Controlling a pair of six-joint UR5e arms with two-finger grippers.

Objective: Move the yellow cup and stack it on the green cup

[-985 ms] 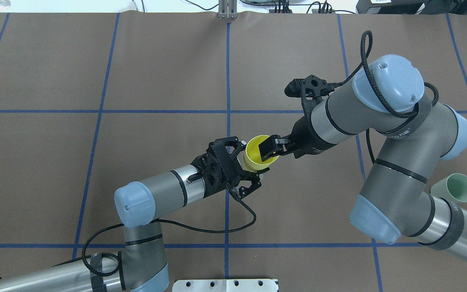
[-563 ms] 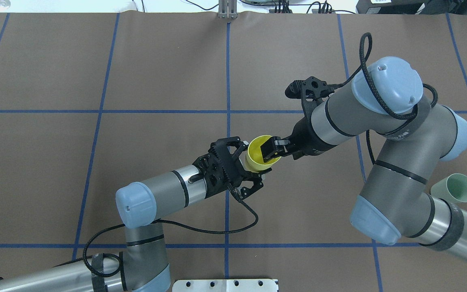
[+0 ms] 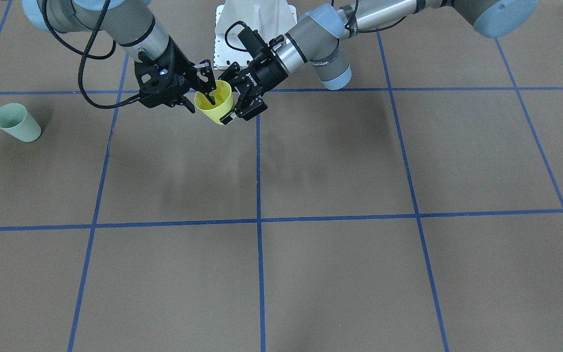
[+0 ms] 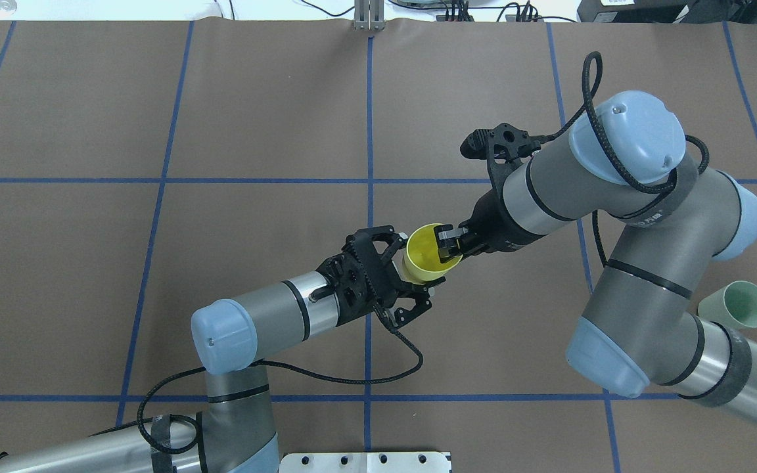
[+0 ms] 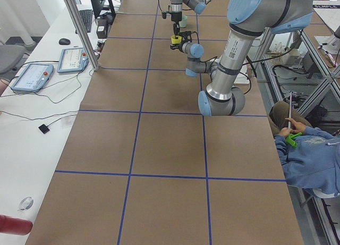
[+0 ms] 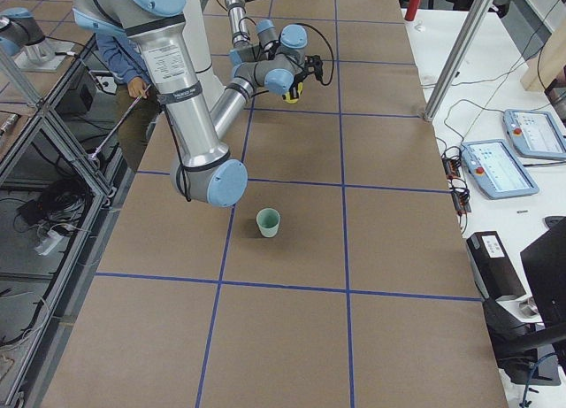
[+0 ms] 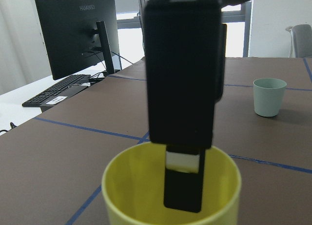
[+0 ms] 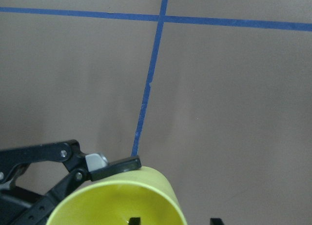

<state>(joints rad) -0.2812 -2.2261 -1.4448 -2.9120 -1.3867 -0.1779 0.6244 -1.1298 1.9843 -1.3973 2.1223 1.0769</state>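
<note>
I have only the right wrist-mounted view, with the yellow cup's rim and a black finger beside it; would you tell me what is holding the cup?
Observer: The left gripper clasps the yellow cup from outside, a finger on each side, lifted clear of the table.
Operator: Thank you. How does the right gripper sit on it?
Observer: The right gripper straddles the cup's wall, one finger inside and one outside; I cannot tell whether it grips the wall.
Operator: And where is the green cup?
Observer: The green cup stands upright, rim up, on the table at the robot's far right.
</note>
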